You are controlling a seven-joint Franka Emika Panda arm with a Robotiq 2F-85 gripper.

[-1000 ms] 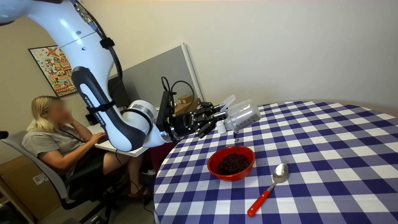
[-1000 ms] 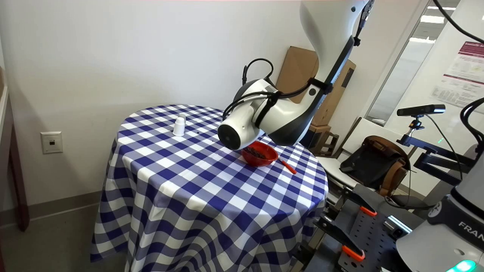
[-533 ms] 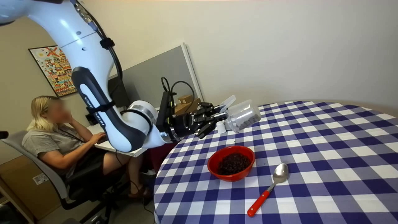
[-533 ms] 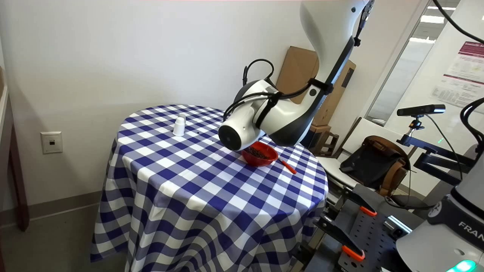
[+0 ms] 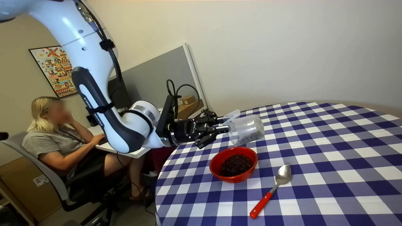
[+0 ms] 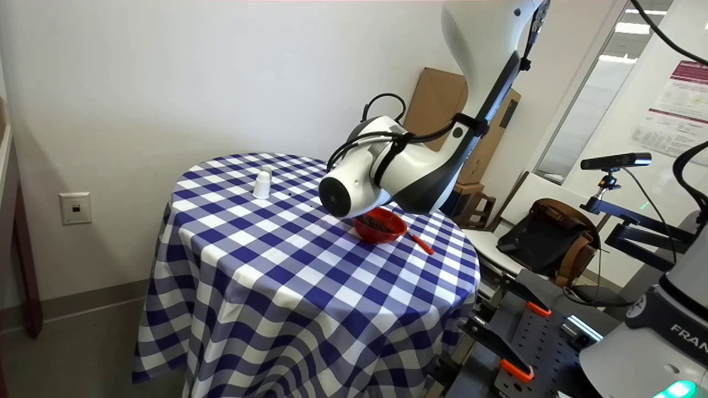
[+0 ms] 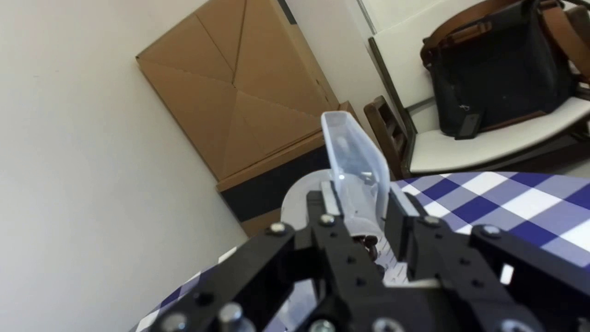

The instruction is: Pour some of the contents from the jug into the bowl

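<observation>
Pincer (image 5: 226, 124): its two fingers (image 7: 318, 207) are standing on both sides of the handle (image 7: 352, 152) of the jug (image 5: 248, 130) and are pinching it between them.
Jug: in an exterior view it is hanging in the air, strongly tilted, above the far right side of the bowl (image 5: 235, 179); whether the two are touching, I cannot tell.
Inside jug: in the wrist view some dark bits (image 7: 368, 242) are showing between the fingers.
Bowl: it is standing on the checked cloth (image 5: 333, 175), and a heap of dark bits is filling its middle.
Spoon (image 5: 266, 199): it is lying on the cloth, to the right of the bowl and nearer, apart from it; its metal head (image 5: 283, 173) is pointing to the far side, its red end (image 5: 257, 210) to the near side.
Arm (image 6: 423, 166): in an exterior view its joint is covering a part of the bowl.
White item (image 6: 262, 185): it is standing on the cloth, far left, well apart from the bowl; what it is, I cannot tell.
Person (image 5: 59, 141): is sitting at the left, beside a white desk (image 5: 138, 152).
Bag (image 7: 502, 74): in the wrist view it is resting on a chair (image 7: 451, 152), to the right, beyond the cloth.
Box (image 7: 230, 92): it is standing to the left of the chair, behind the jug.
</observation>
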